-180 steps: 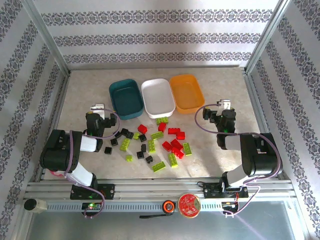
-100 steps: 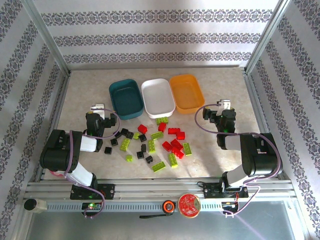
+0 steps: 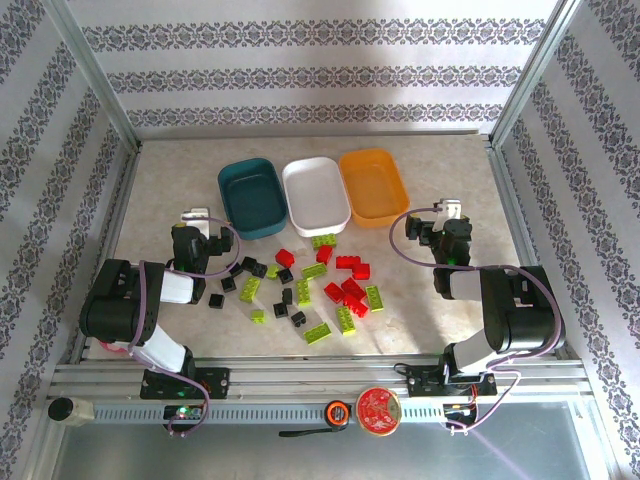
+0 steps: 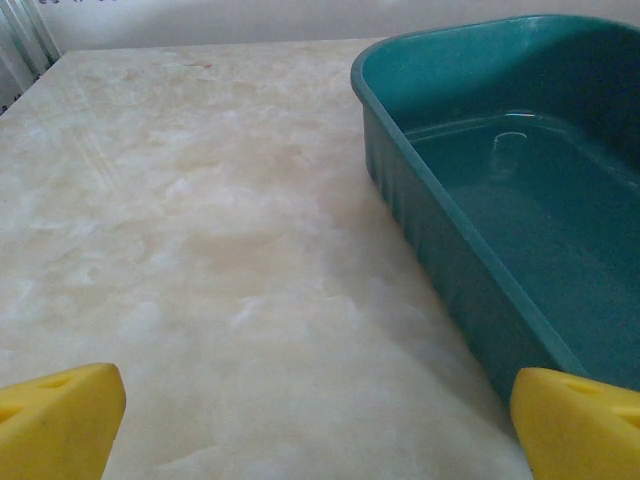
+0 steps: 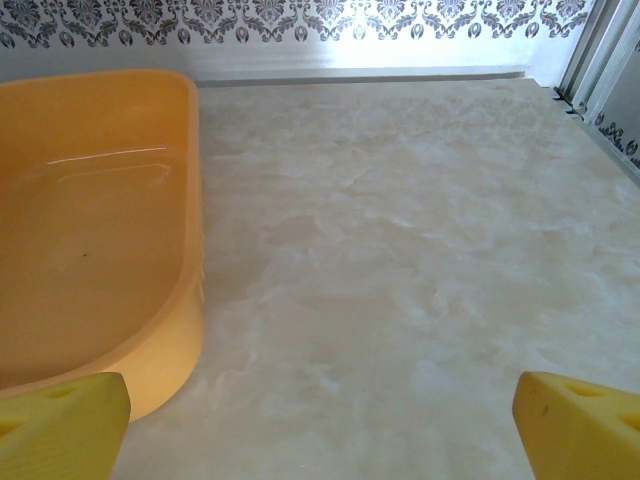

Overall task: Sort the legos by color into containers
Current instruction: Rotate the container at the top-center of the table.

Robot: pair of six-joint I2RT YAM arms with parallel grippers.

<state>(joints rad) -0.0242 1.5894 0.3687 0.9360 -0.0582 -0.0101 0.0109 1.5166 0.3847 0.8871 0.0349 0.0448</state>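
From above, the teal tray [image 3: 252,197], white tray [image 3: 316,195] and orange tray [image 3: 373,185] sit side by side on the desk [image 3: 450,160], long axes running away from me. Red, green and black legos [image 3: 310,285] lie scattered just before them.

Left wrist: my left fingers [image 4: 60,420] stand spread wide and empty, the teal tray's long wall at right.

Right wrist: my right fingers [image 5: 575,425] gape likewise, the orange tray at left.
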